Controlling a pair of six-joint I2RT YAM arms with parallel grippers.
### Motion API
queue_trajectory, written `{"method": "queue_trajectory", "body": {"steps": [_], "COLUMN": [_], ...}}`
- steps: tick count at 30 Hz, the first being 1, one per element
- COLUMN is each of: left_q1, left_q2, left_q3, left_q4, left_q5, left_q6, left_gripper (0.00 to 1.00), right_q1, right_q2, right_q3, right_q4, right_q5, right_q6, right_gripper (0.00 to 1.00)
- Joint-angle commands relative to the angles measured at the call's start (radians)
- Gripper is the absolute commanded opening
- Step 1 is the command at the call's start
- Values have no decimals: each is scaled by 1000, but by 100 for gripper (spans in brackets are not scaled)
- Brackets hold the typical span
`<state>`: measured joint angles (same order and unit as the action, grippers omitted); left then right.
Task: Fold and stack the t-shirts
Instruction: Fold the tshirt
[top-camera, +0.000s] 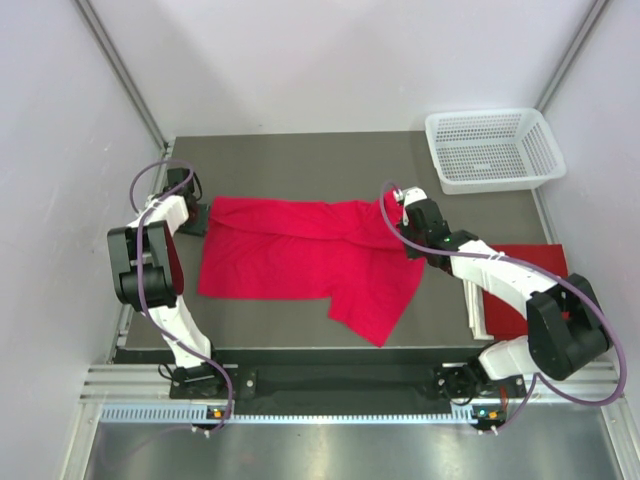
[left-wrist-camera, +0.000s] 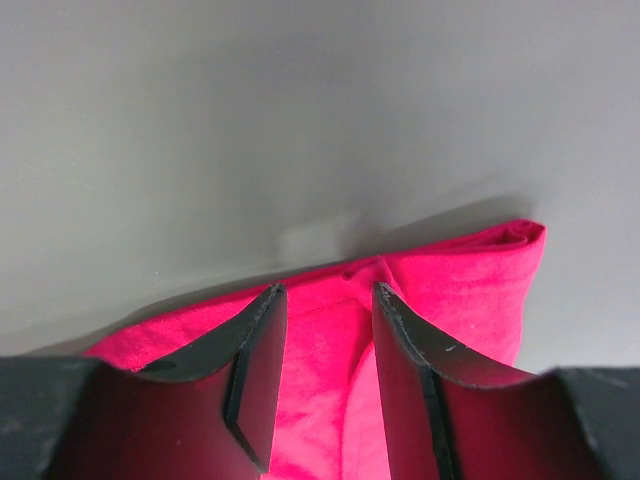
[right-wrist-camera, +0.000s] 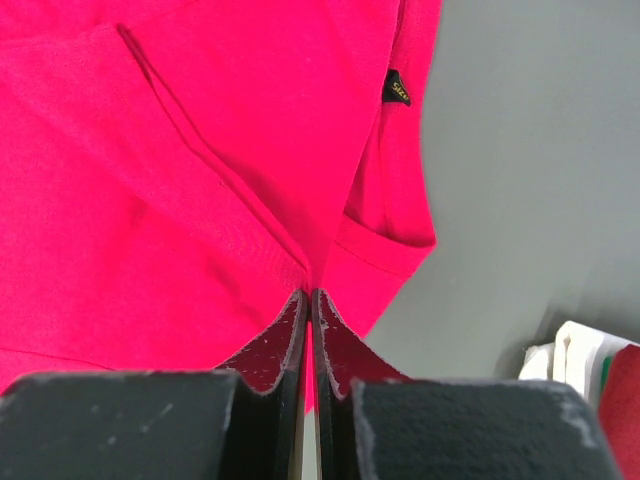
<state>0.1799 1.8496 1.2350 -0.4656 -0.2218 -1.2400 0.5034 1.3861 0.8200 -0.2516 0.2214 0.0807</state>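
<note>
Slippage is presenting as the chief risk. The right gripper (right-wrist-camera: 308, 293) is clenching a thin pinch of t-shirt (top-camera: 300, 262) cloth at its very fingertips, jaws all but touching. With so little fabric in the bite, any pull across the surface (top-camera: 300, 160) is likely to drag the cloth free and drop the fold. The left gripper (left-wrist-camera: 328, 292) is standing partly open, its fingers (left-wrist-camera: 262, 350) straddling the left edge of the t-shirt with red cloth showing between them and nothing gripped. If the right arm is lifting while the left is gripping nothing, the cloth is liable to skew and the fold to come out crooked.

The t-shirt is lying spread across the middle of the surface, its upper edge folded over and one flap trailing towards the near edge at the lower right. That loose flap is risking bunching under the body during any further fold. The second t-shirt (top-camera: 540, 262) is lying folded at the right side, partly beneath the right arm, and a wide swing of that arm is risking disturbing it. The basket (top-camera: 492, 150) is sitting at the far right corner, well apart from both grippers, and is posing no obstruction.
</note>
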Motion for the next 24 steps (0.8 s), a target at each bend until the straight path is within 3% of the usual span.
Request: {"method": "queue_trajectory", "body": {"steps": [1,24], "left_q1": [1,4], "left_q2": [-47,-76], "left_q3": [6,35], "left_q4": [27,30], "left_q5": [-37,2], "left_q6": [-58,-90], "left_gripper": [44,46], "right_q1": [4,4], "right_q2": [-4,10], "right_q3": [48,54], "right_q4": [6,8], "right_q5": [-4,-7], "right_q6": [-6,-10], "right_gripper": [1,0]}}
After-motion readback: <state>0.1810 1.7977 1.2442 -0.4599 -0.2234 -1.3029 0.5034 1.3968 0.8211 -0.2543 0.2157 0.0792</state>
